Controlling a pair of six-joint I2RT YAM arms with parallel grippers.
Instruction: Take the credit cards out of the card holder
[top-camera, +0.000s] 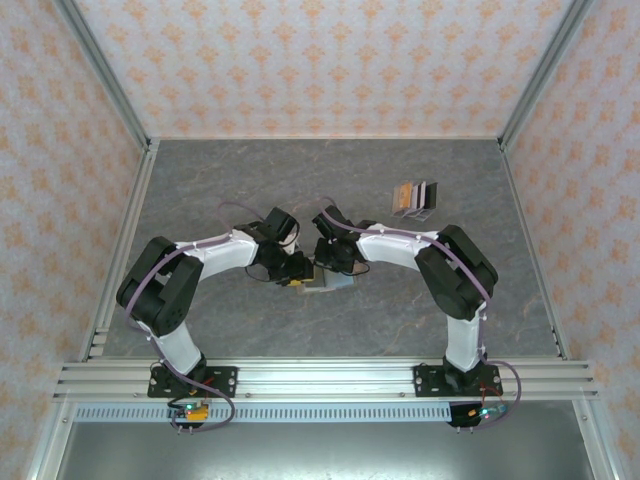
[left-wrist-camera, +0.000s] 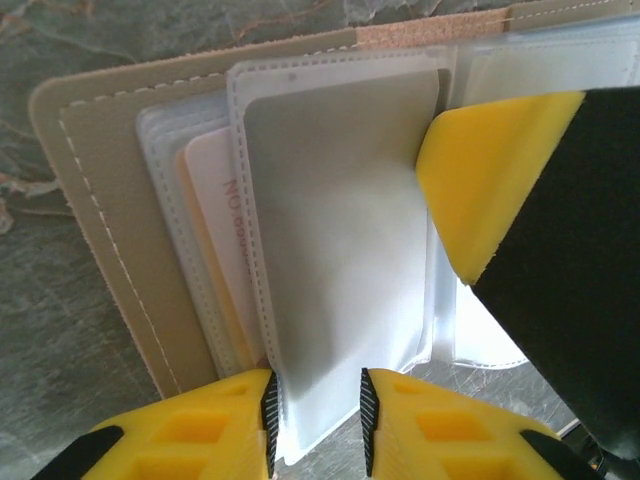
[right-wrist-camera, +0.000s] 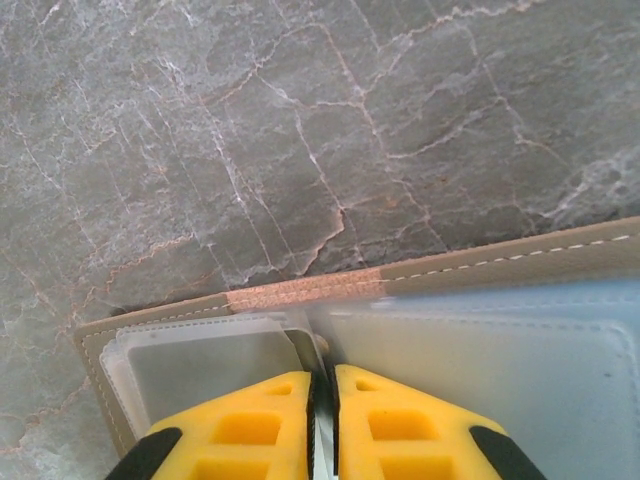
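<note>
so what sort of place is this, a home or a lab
Probably a lab test cell, not a home: patterned wallpaper panels box in a grey marble-look tabletop, and an aluminium rail along its near edge carries two robot arms.

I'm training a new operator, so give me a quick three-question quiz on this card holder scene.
1. True or false: the holder lies open on the table.
2. Which are nearly together: the left fingers or the right fingers?
3. The card pile lies: A inside the holder, B on the table, apart from the holder, C between the left fingers.
Key: 1 true; 2 right; 3 B.
</note>
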